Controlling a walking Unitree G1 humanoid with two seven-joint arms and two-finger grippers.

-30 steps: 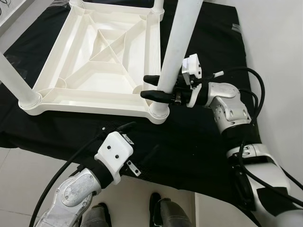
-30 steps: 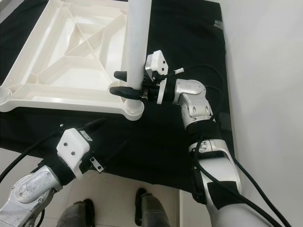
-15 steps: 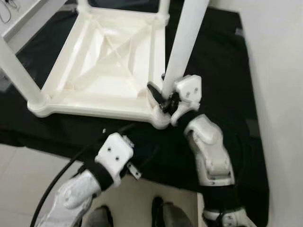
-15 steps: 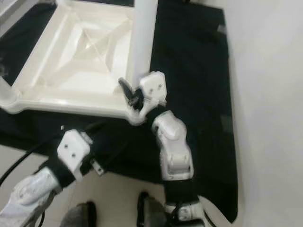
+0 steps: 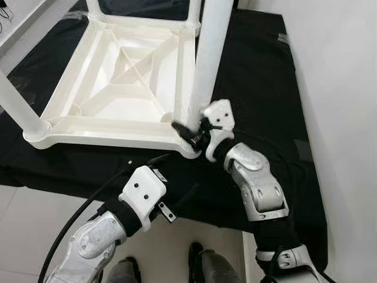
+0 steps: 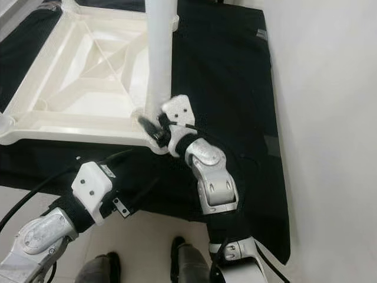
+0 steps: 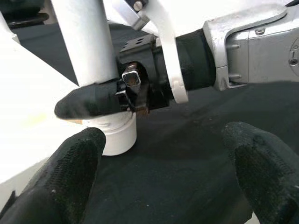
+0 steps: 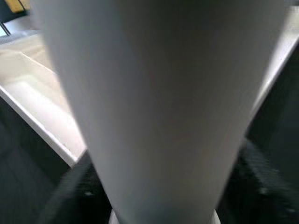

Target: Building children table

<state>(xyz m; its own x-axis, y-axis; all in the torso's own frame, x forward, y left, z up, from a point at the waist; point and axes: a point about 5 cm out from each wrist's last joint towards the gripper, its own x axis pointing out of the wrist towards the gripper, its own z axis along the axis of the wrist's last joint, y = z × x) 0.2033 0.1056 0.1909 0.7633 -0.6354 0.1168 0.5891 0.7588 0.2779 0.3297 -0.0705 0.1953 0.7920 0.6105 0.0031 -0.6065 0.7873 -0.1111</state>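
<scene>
An upturned white plastic table top (image 5: 118,100) lies on a black cloth (image 5: 253,82). A white leg (image 5: 206,59) stands upright in its near right corner socket (image 7: 114,135). My right gripper (image 5: 187,132) is shut on this leg just above the socket, and the leg (image 8: 159,112) looms close in the right wrist view. One black finger (image 7: 88,100) lies flat against the leg. My left gripper (image 7: 163,154) hovers open over the cloth, a little nearer to me than that corner, with nothing between its fingers. Another leg (image 5: 17,106) stands in the near left corner.
A white wall (image 5: 341,88) runs along the right of the cloth. Pale floor tiles (image 5: 35,224) and my feet (image 5: 200,265) are at the near edge. Black cables (image 5: 76,212) trail from my left wrist. The edge of a white surface (image 5: 17,23) sits at far left.
My right arm has swung round from the right side to the near side of the leg, and its gripper now holds the leg lower, by the socket. The left arm has barely moved.
</scene>
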